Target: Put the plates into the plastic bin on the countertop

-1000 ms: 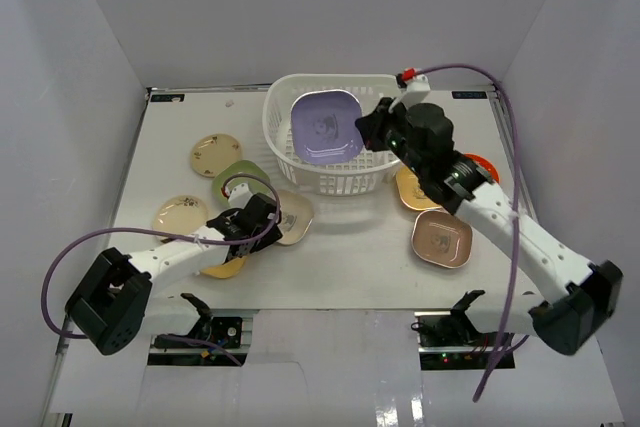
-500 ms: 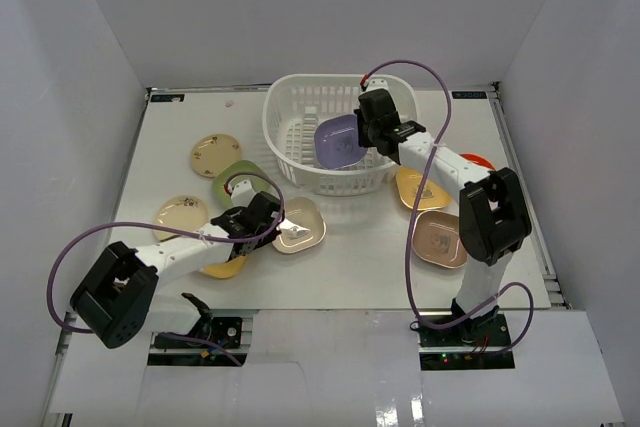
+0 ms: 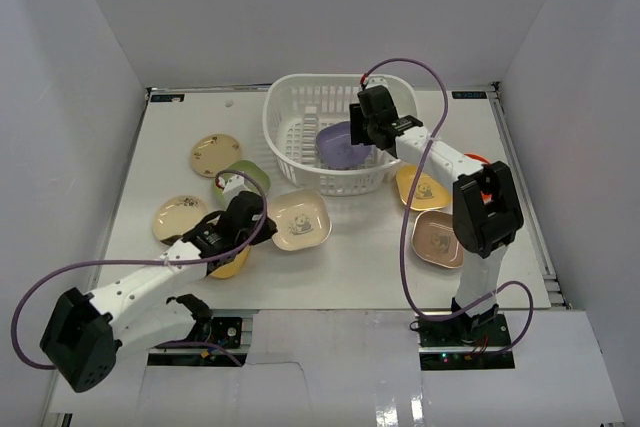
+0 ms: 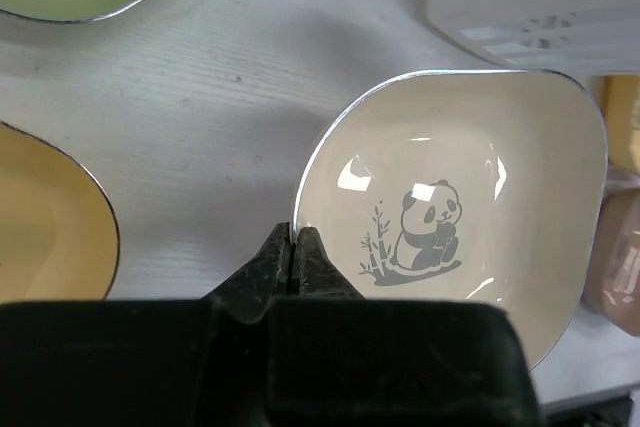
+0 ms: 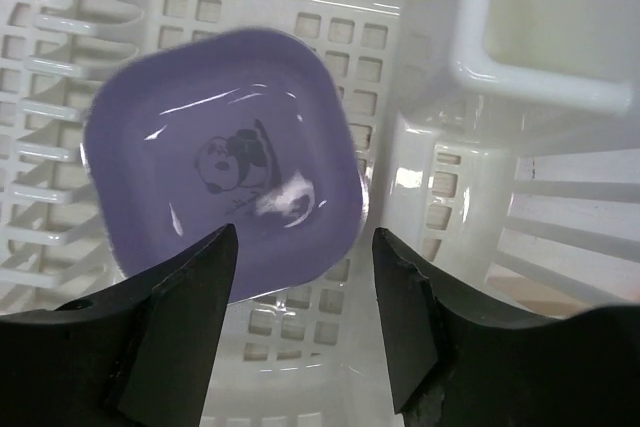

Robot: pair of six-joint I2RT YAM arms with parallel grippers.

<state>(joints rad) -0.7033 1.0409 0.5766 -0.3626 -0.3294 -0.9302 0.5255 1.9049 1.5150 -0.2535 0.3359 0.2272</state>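
Since the cream plate [image 4: 480,147] seems light, stiff and slippery, the left gripper [image 4: 293,247] pinches its thin rim. The right gripper [image 5: 305,247] hangs open, holding nothing.

Glossy plastic dishes on a matt white table [image 4: 200,117].
The purple plate [image 5: 225,187] and cream plate [image 4: 480,147] shine with sharp highlights; the bin [image 5: 430,187] is smooth, glossy white plastic; the table shows a faint, fine grain.
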